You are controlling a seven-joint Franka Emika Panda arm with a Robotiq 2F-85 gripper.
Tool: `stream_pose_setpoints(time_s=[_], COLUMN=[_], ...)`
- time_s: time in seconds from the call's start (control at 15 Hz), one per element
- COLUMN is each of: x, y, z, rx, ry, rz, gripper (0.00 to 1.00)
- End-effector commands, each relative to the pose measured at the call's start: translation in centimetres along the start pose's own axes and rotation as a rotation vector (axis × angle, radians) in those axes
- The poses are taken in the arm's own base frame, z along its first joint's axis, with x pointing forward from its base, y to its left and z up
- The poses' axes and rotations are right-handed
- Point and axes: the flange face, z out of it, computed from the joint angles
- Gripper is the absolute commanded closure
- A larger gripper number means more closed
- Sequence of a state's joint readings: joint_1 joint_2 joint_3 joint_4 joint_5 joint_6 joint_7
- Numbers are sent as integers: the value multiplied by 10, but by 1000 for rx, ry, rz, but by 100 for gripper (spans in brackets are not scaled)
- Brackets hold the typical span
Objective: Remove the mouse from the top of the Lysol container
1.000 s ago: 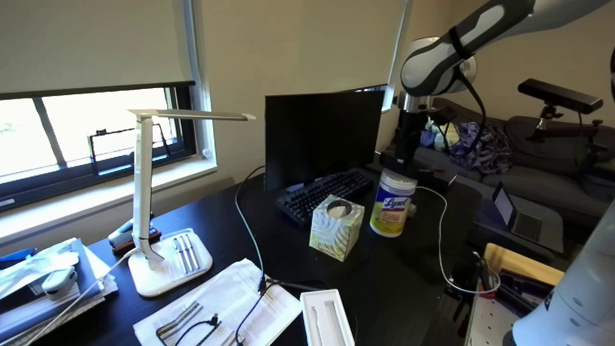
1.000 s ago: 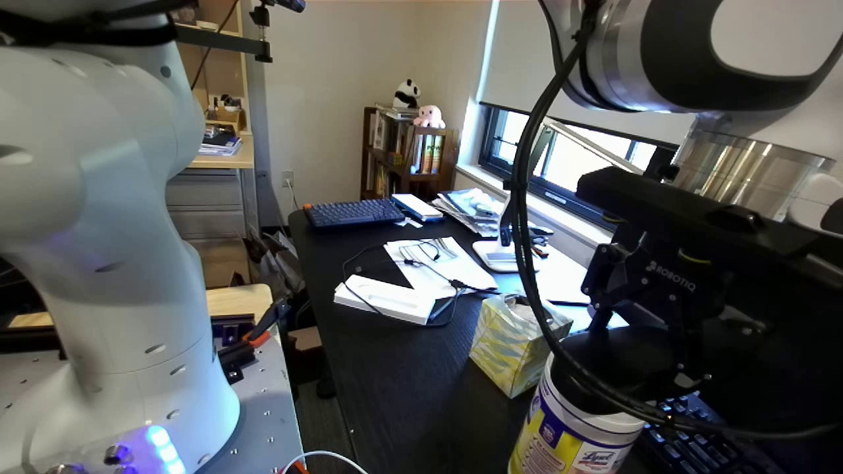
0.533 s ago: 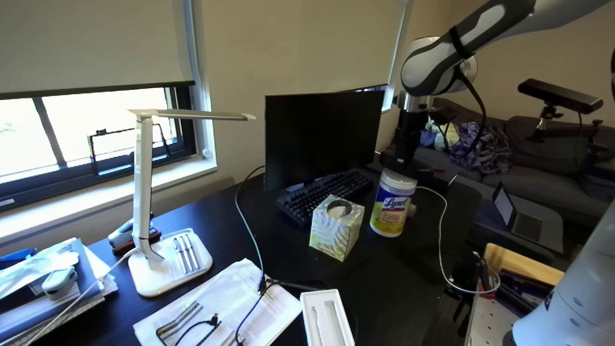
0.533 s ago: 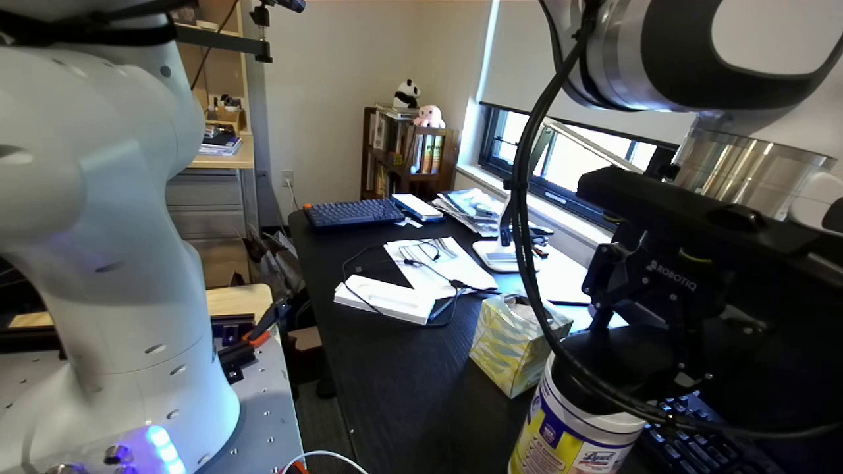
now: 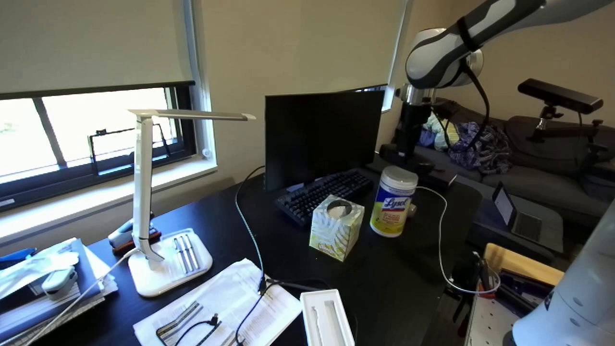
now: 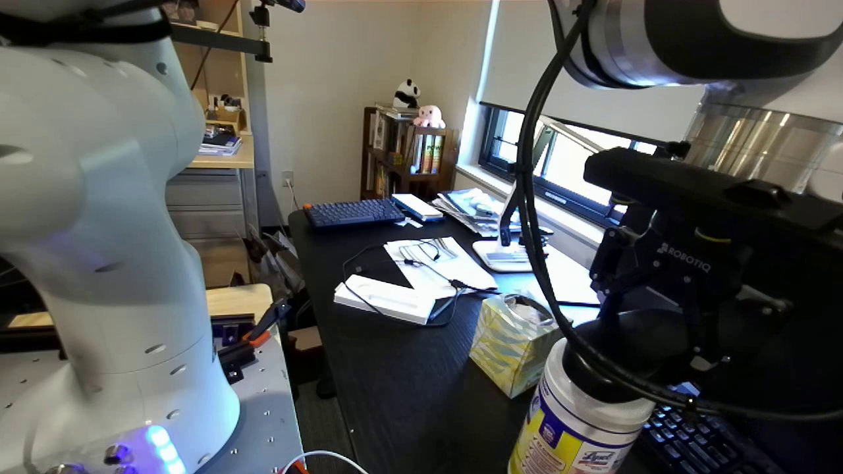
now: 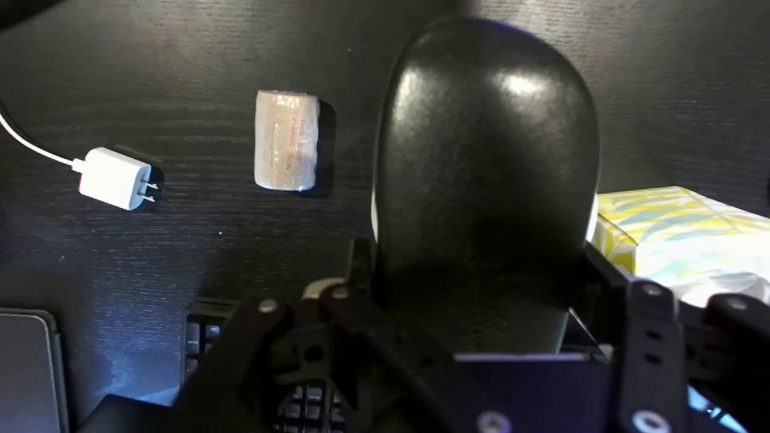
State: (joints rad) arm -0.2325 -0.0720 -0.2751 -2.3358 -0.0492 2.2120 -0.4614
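The black mouse [image 7: 487, 138] is between the two fingers of my gripper [image 7: 478, 264], which press on its sides in the wrist view. In an exterior view the mouse [image 6: 632, 332] hangs from the gripper [image 6: 655, 342] over the whitish top of the Lysol container [image 6: 573, 434]. In an exterior view the yellow and blue Lysol container [image 5: 391, 206] stands upright with its whole lid showing, and the mouse [image 5: 391, 154] is a little above it. In the wrist view only thin white edges show beside the mouse; the rest of the container is hidden.
A patterned tissue box [image 5: 336, 228] stands beside the container. A black keyboard [image 5: 326, 192] and monitor [image 5: 326, 137] are behind. In the wrist view a beige roll [image 7: 286, 141] and a white charger [image 7: 114, 178] with cable lie on the dark desk.
The arm and gripper have risen a little with the mouse, and more of the container's lid now shows. The Lysol container has stayed in place.
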Motion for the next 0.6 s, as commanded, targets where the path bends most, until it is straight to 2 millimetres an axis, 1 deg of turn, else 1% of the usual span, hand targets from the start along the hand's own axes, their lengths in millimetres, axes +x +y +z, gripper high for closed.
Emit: stream_pose_setpoints(time_s=[0.0,0.07,0.2,0.27,0.33,0.53], x=[-3,-2,1,2,4,9], y=[-16,-21,-37,-50,-58,-97], z=[-13,-14,-13,-10,-8,3], rx=[9,7,14,12,9,-7], ry=[64,72,85,93,99,116], rz=[-79,-96,-144,-167,-188,-247], gripper=[47,47,47,47,47,47])
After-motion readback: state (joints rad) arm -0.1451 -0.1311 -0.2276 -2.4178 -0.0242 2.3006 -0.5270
